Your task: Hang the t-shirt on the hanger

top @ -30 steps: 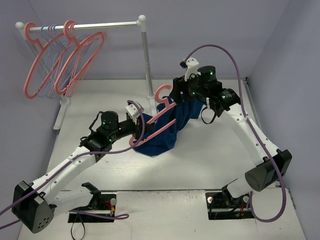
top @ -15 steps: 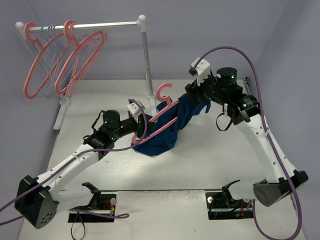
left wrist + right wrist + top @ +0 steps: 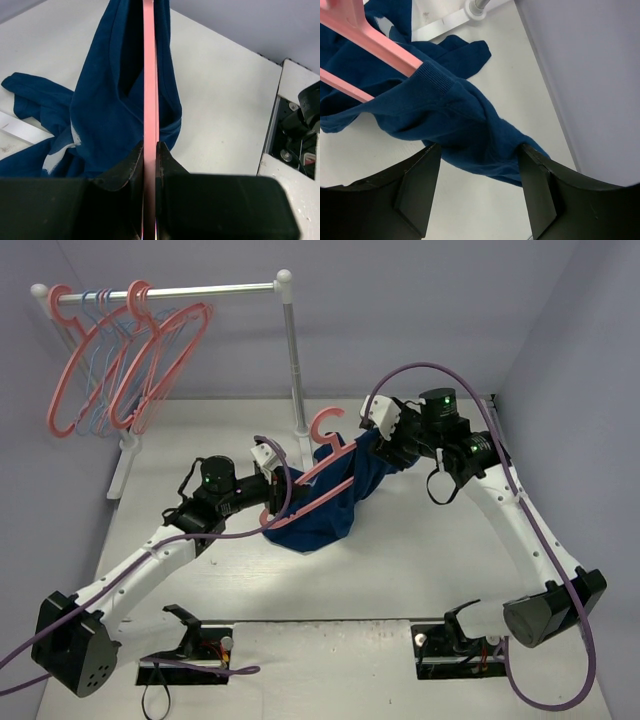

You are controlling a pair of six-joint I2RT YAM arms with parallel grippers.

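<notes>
From the left wrist, the left claw [image 3: 149,150] is clamped narrow on the thin edge of the salmon-pink plastic clothes hanger [image 3: 149,75], which runs straight ahead from the fingertips. The dark navy-blue cloth t-shirt [image 3: 110,100] hangs around that bar ahead of the claw and spills to its left, showing white print near the left finger. To the claw's right is bare white worktop [image 3: 225,90], ending in an edge with a black mount beyond it. From the right wrist, the right claw [image 3: 479,147] stands wide, a twisted bunch of the t-shirt lying between its dark fingers [image 3: 420,185]; whether they touch it cannot be told. Ahead and left of this claw, the ribbed collar edge rings one hanger arm. The grey wall [image 3: 580,75] rises close on the claw's right, with a strip of bare worktop between. From above, both claws meet mid-worktop, hanger and t-shirt between them. The white rack pole [image 3: 293,360] stands just beyond the hanger's hook. Spare pink and light-blue hangers [image 3: 120,365] hang well off to the left claw's far left. Open worktop lies behind both claws, toward the bases.
</notes>
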